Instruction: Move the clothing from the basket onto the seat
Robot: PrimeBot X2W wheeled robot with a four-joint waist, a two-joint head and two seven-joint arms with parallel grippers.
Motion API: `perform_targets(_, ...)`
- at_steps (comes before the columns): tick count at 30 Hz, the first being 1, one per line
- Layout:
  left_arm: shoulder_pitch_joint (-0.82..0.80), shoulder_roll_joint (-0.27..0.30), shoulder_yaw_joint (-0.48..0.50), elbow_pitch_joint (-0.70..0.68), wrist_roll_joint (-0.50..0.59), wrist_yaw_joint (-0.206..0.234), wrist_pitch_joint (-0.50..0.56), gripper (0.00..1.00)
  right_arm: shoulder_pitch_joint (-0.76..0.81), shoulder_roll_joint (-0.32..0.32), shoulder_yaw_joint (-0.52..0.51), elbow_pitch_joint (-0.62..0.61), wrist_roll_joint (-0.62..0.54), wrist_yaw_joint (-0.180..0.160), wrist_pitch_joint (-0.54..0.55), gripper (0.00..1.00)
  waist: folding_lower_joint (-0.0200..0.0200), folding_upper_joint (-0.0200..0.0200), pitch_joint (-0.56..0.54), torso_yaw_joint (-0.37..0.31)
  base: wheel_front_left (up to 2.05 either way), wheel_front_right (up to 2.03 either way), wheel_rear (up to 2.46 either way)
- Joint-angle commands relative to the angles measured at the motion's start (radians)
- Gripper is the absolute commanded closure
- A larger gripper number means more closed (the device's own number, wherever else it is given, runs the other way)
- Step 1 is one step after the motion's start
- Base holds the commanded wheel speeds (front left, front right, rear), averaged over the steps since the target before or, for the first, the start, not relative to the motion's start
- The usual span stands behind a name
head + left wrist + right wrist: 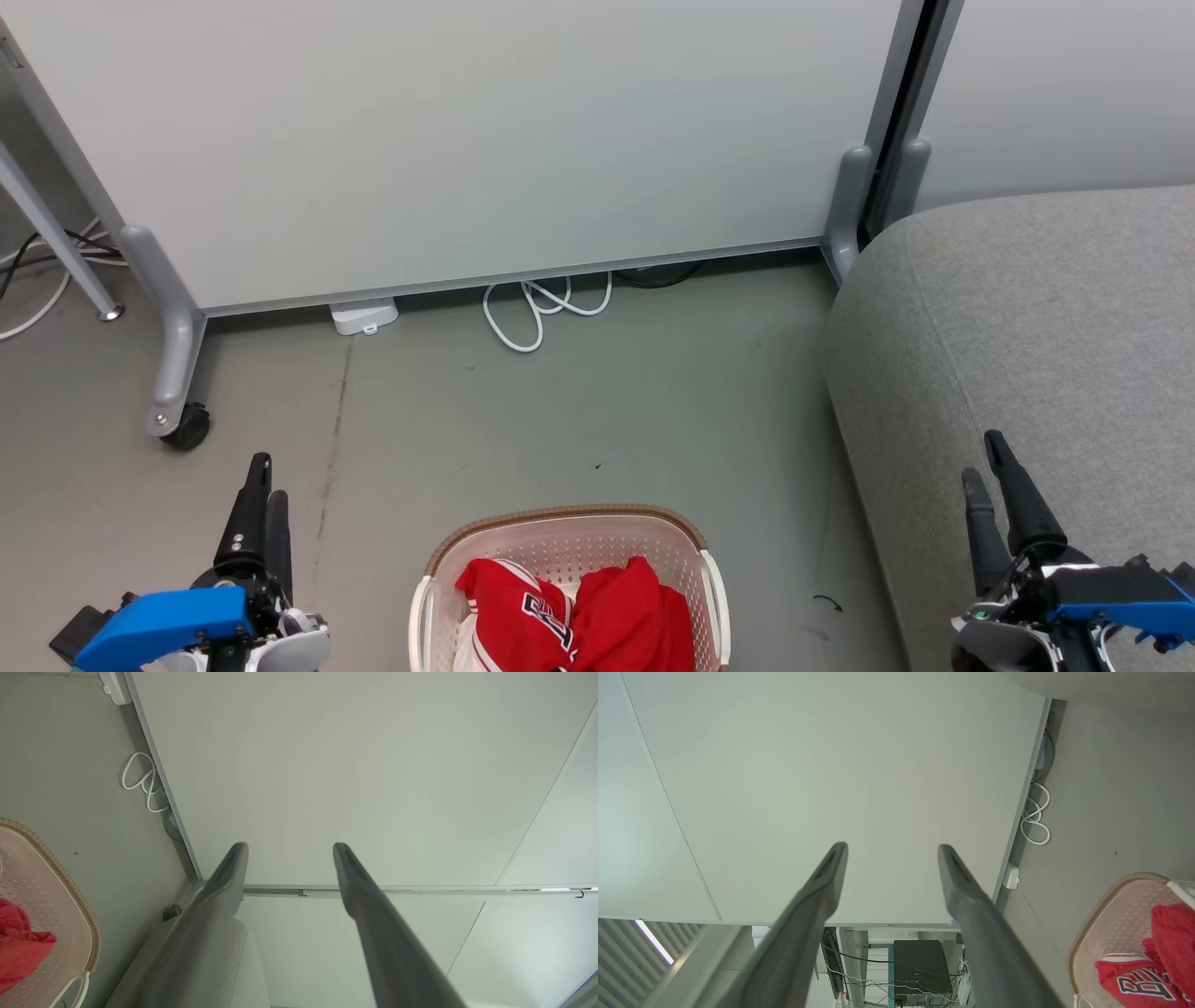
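Note:
The cream basket (560, 537) with a brown rim stands on the floor at the bottom centre of the head view. Inside it lies the clothing (579, 616): a red jersey with white trim and lettering on the left, plain red fabric on the right. The grey seat (1027, 327) fills the right side. My left gripper (263, 481) hangs open at the lower left, left of the basket. Over the seat's front part, my right gripper (982, 455) stands open. Both wrist views show open, empty fingers: left gripper (288, 847), right gripper (892, 848). The basket (70, 891) and clothing (18, 947) edge the left wrist view; basket (1106, 905) and jersey (1139, 982) sit in the right wrist view's corner.
A pale partition panel (467, 140) on grey wheeled feet (177, 373) stands behind the basket. A white cable loop (537, 313) and a white adapter (364, 315) lie at its base. More cables lie at far left. Bare grey floor (607, 411) separates basket and panel.

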Motion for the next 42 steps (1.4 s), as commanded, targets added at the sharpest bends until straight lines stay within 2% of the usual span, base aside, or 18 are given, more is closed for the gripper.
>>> perform_targets(1,-0.026,0.006,-0.006,-0.026,0.015,0.0,-0.011,0.0,-0.015,-0.003,0.005,-0.021,-0.015,0.001,-0.011,0.0,0.0,0.0,0.001,0.0,0.0,0.0,0.0)
perform_targets(11,-0.034,0.007,-0.017,-0.062,0.179,-0.001,-0.058,0.0,-0.019,-0.005,0.015,-0.038,-0.113,0.001,-0.059,0.0,0.0,0.0,0.005,0.003,0.0,0.0,0.0)
perform_targets(18,-0.038,0.008,-0.024,-0.089,0.292,-0.001,-0.089,0.0,-0.025,-0.006,0.025,-0.058,-0.232,0.001,-0.089,0.0,0.0,0.0,0.008,0.004,0.0,0.0,0.0)
perform_targets(22,-0.038,0.008,-0.037,-0.103,0.393,0.001,-0.105,0.0,-0.025,-0.006,0.032,-0.072,-0.321,0.001,-0.105,0.0,0.0,0.0,0.009,0.005,0.0,0.0,0.0)
perform_targets(36,-0.041,0.01,-0.11,-0.109,0.734,0.073,-0.157,0.0,-0.021,-0.008,0.074,-0.117,-0.64,0.001,-0.157,0.0,0.0,0.0,0.013,0.011,0.0,0.0,0.0)
perform_targets(42,-0.046,0.018,-0.141,-0.099,0.846,0.095,-0.176,0.0,-0.018,-0.009,0.087,-0.128,-0.747,0.002,-0.177,0.0,0.0,0.0,0.014,0.014,0.0,0.0,0.0)
